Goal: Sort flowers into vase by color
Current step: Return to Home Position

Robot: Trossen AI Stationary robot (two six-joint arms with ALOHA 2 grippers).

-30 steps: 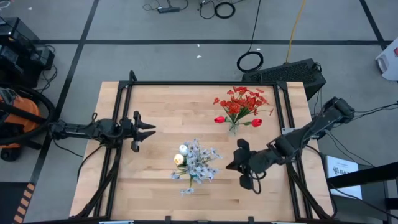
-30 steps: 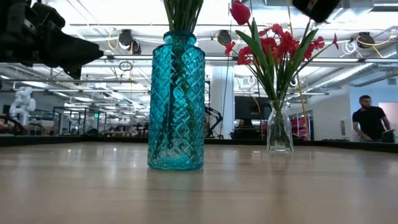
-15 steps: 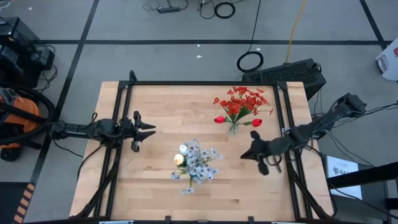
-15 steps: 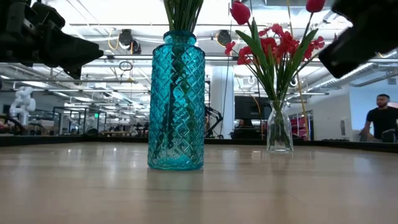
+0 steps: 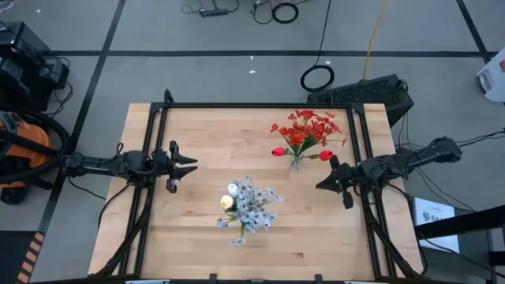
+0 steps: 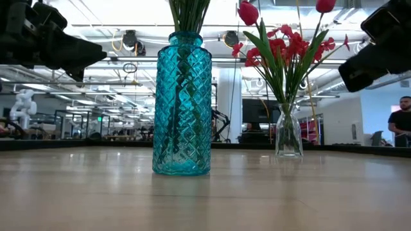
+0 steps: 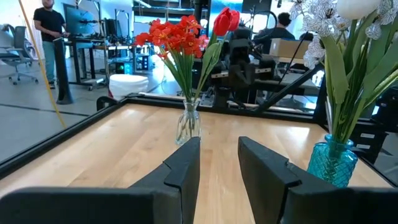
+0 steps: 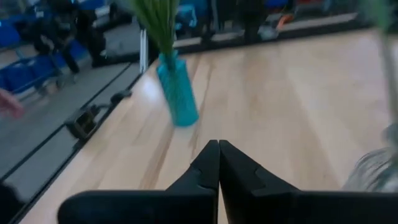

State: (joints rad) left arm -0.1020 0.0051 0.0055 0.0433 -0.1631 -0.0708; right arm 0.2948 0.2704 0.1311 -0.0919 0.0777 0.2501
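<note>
Cream-white tulip buds and pale blue-white sprays stand in a teal diamond-cut vase at the table's near centre. Red blossoms and red tulip buds stand in a clear glass vase toward the far right. My left gripper hovers open over the table's left part, pointing right. My right gripper is shut and empty, in the air near the right edge, just near-side of the red bouquet, pointing left toward the teal vase.
Black frame rails run along the table's edges. Bare wood lies between the two vases and in front of the teal one. Beyond the table a person stands at the right in the low view, and another person shows in the left wrist view.
My right gripper has drawn back from beside the teal vase toward the table's right edge and somewhat toward the far edge, its arm swinging out over the right rail. Both vases and their flowers have stayed put.
</note>
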